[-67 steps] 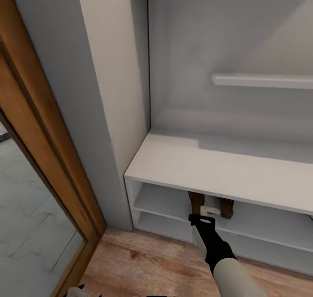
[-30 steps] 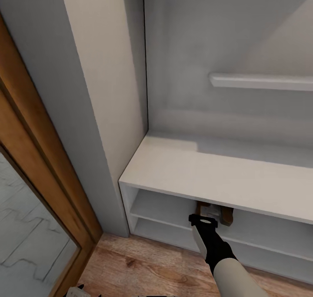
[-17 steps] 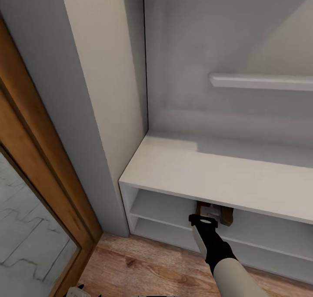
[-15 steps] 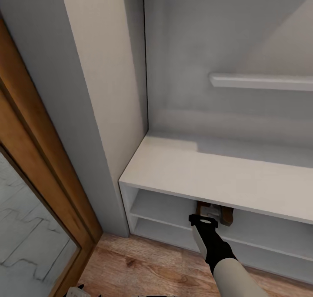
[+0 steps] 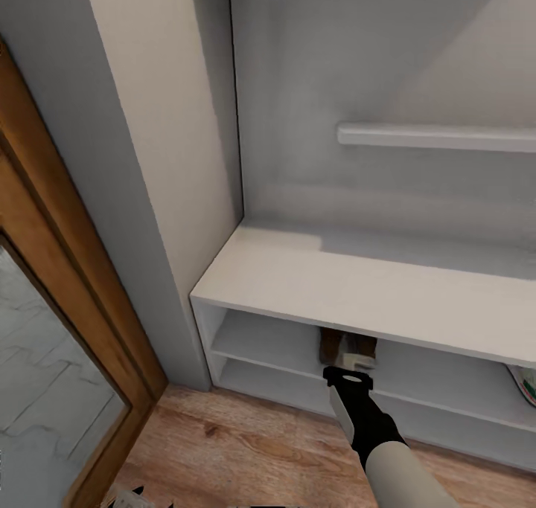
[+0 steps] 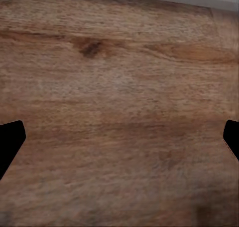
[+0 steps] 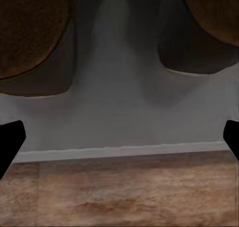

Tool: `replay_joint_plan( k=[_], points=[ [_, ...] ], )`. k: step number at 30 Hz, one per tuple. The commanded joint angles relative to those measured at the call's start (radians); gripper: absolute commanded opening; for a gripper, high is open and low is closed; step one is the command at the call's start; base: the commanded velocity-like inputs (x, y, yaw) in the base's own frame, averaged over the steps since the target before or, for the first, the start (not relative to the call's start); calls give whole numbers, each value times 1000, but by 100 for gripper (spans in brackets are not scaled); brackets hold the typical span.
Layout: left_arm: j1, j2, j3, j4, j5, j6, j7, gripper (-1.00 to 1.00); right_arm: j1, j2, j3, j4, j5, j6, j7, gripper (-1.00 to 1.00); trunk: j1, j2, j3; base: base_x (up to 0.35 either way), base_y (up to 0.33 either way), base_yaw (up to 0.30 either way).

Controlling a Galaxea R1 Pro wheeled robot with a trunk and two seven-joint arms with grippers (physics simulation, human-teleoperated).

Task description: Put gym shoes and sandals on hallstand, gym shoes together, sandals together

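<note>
A: Start at the right pincer [image 7: 119, 137]. What is it doing?

B: Its 2 black fingertips [image 7: 11, 139] sit at opposite edges of the right wrist view, so it is spread wide with nothing between them. It points into the upper open shelf of the white built-in hallstand [image 5: 350, 288], at the shelf's front edge.

A: And just beyond it?

B: 2 brown leather slip-on sandals [image 7: 30, 32], dark and rounded, lie on that shelf just ahead of the pincer, 1 to each side, a strip of bare grey shelf between them. In the head view they sit right beyond the black wrist, under the bench top. I'd judge they are set near each other on purpose, since the task wants the pair together and off the floor.

A: The left pincer [image 6: 119, 137]?

B: Also spread wide, empty, hanging over the light-brown wood-grain plank floor [image 6: 119, 87].

A: Shoes?

B: 1 white sneaker with a green stripe [image 5: 525, 384] peeks in far to the right of the right pincer, on the same shelf. A 2nd I cannot make out.
</note>
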Motion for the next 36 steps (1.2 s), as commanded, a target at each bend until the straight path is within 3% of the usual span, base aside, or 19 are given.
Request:
replay_joint_plan(
  k=[1,36],
  points=[
    [-1,-1,8,0,-11,-5,-5,100,0,1,-3,-2,3,6,-1,100,-1,0,-1,-256,-195,0],
    [-1,-1,18,0,-9,-4,-1,100,1,1,2,32,5,2,4,100,-1,0,-1,-274,-176,0]
  ],
)
